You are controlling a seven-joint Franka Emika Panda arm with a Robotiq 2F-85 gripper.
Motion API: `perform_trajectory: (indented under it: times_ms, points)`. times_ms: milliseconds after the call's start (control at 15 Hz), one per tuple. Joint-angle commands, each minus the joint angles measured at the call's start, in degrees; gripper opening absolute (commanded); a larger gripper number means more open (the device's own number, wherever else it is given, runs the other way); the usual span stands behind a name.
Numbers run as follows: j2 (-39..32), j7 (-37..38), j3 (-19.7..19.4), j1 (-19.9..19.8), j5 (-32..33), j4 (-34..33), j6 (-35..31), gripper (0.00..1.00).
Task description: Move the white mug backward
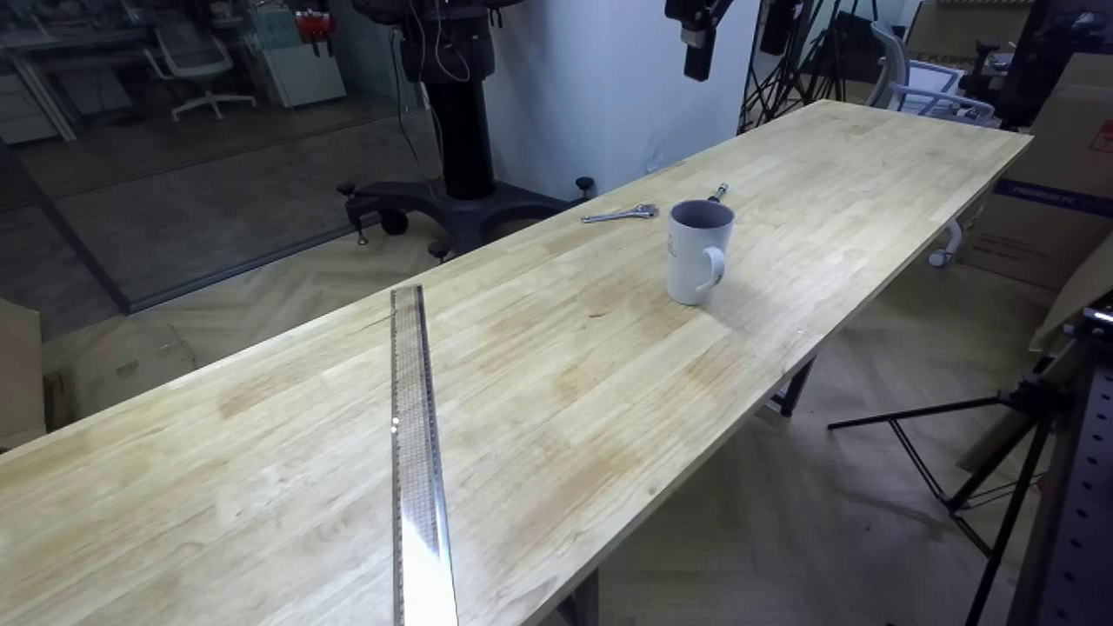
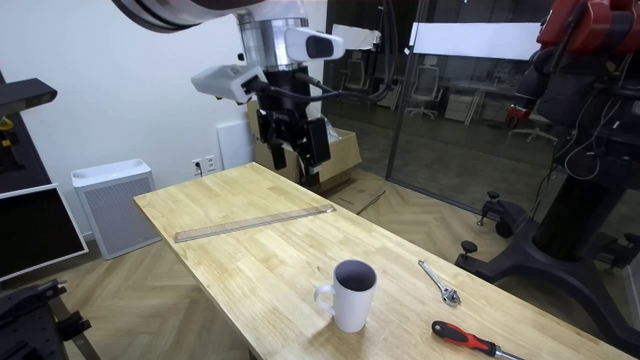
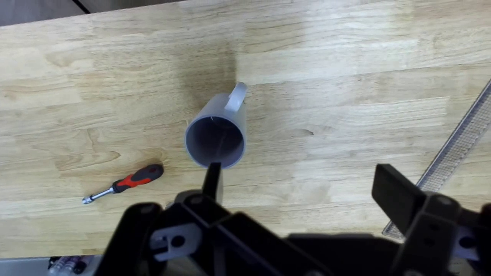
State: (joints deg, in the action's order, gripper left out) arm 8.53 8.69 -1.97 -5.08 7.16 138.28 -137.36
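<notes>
The white mug [image 1: 693, 265] stands upright on the wooden table, with a greyish inside and a side handle. It also shows in an exterior view [image 2: 352, 306] and in the wrist view [image 3: 216, 134], where its handle points up and right. My gripper [image 2: 297, 167] is open and empty, high above the table. In the wrist view its fingers [image 3: 299, 167] are wide apart with bare wood between them. The left fingertip overlaps the mug's lower rim in that picture, but the mug is not between the fingers. In an exterior view only part of the gripper [image 1: 698, 59] shows at the top.
A clear ruler [image 1: 419, 452] lies across the table [image 2: 280, 260]; it also shows in the wrist view [image 3: 454, 149]. An adjustable wrench [image 2: 440, 284] and a red and black screwdriver [image 2: 466, 340] lie near the mug. The screwdriver [image 3: 134, 179] also shows in the wrist view.
</notes>
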Motion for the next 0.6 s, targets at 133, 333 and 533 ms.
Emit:
perform_trajectory:
  times_ms: [133, 333, 533]
  points:
    - [-10.1, -14.0, -5.1, -1.2, -11.0, -8.3, 1.8, 1.00]
    - [-16.1, -18.9, -6.0, -2.8, -14.7, -12.9, 1.9, 1.00]
    - [-21.5, -20.8, -5.6, -4.3, -16.0, -17.8, 3.6, 1.00]
